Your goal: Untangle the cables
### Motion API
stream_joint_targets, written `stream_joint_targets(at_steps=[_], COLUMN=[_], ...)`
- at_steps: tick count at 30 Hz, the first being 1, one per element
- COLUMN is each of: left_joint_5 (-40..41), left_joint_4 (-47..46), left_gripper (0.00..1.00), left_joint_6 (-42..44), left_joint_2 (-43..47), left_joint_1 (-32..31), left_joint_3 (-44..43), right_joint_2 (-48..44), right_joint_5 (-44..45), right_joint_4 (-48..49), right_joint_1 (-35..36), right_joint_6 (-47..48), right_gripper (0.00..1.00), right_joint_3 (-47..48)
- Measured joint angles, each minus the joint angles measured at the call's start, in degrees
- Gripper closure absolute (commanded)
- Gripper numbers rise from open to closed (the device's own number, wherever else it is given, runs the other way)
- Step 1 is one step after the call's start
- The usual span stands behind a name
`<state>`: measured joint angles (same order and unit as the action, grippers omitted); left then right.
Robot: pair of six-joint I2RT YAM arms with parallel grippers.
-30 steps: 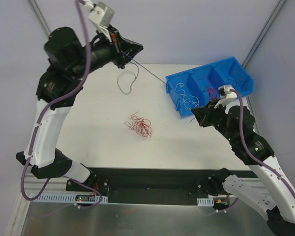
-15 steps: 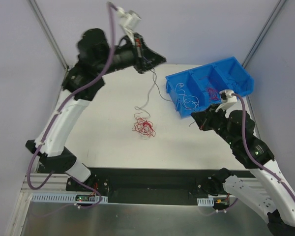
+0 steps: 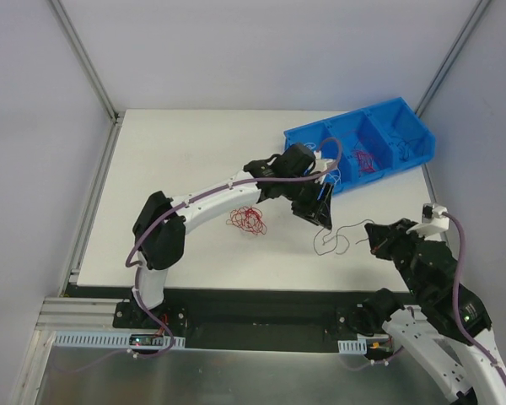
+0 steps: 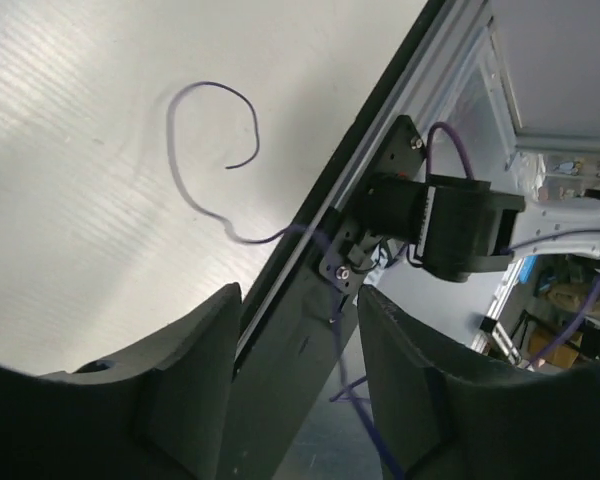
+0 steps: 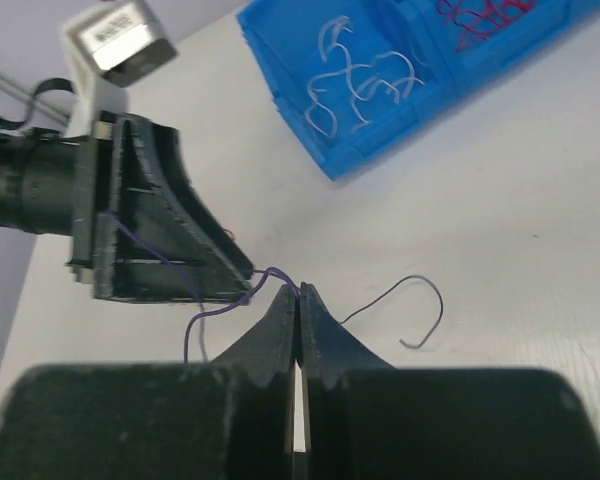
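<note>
A fist-sized tangle of red cables (image 3: 246, 219) lies mid-table. One thin dark cable (image 3: 332, 240) curls on the table right of it. My right gripper (image 5: 298, 292) is shut on this dark cable (image 5: 420, 290), whose hooked end lies free to its right. My left gripper (image 4: 298, 296) stands open, stretched low across the table just left of the right gripper (image 3: 371, 238). The strand runs loosely through the gap between the left fingers (image 4: 395, 340) and touches neither pad. The cable's curled end (image 4: 215, 140) rests on the table beyond.
A blue divided bin (image 3: 422, 126) stands at the back right, holding white wires (image 5: 365, 85) in one compartment and red wires (image 5: 485, 15) in another. The table's near edge and black rail (image 4: 310, 300) lie in front of both grippers.
My left arm has swung down from high at the back to the front right of the table and opened its jaws. The right gripper drew back toward the near edge with the dark cable.
</note>
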<state>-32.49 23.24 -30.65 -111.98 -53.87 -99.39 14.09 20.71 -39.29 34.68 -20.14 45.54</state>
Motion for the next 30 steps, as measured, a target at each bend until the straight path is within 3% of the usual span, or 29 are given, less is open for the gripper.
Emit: stream_joint_targets(at_steps=[3, 7, 14, 30], left_joint_5=[0.2, 1.7, 5.8, 9.9], left_joint_4=[-0.7, -0.9, 2.1, 8.5], left_gripper=[0.29, 0.23, 0.21, 0.15], left_joint_6=[0.0, 1.5, 4.7, 15.4], left_joint_2=[0.3, 2.3, 8.1, 9.7], left_joint_1=[0.7, 1.4, 2.6, 3.0], left_joint_3=[2.1, 8.1, 17.7, 21.9], right_joint_2=[0.2, 3.1, 15.9, 29.9], right_joint_5=[3.6, 10.0, 15.0, 22.2], right_joint_4=[-2.5, -5.2, -3.5, 3.6], right_joint_1=[0.0, 0.0, -0.1, -2.7], right_joint_6=[-1.4, -2.4, 1.9, 21.2], right_gripper=[1.00, 1.00, 1.00, 1.00], right_joint_3=[-1.9, -1.3, 8.0, 35.4])
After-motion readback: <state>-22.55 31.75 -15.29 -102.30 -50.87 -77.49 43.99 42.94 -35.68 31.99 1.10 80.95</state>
